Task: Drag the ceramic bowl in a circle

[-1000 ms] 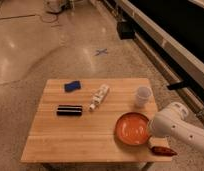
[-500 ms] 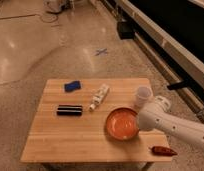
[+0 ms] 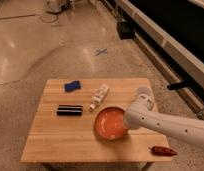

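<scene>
On the wooden surface [image 3: 50, 145], right of centre near the front edge, the bowl [image 3: 109, 125] sits flat, mouth up (round, so no long axis). My claw [image 3: 127, 123] is closed at its right rim, apparently pinching it. I judge the drag underway; next comes a steady curved sweep, rim held low.

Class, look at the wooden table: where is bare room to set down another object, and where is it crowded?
Free: the near-left strip of the table, bordered by the black object and the ceramic bowl. Crowded: the right side, where the gripper meets the bowl's rim, beside the white cup and the red item.
</scene>
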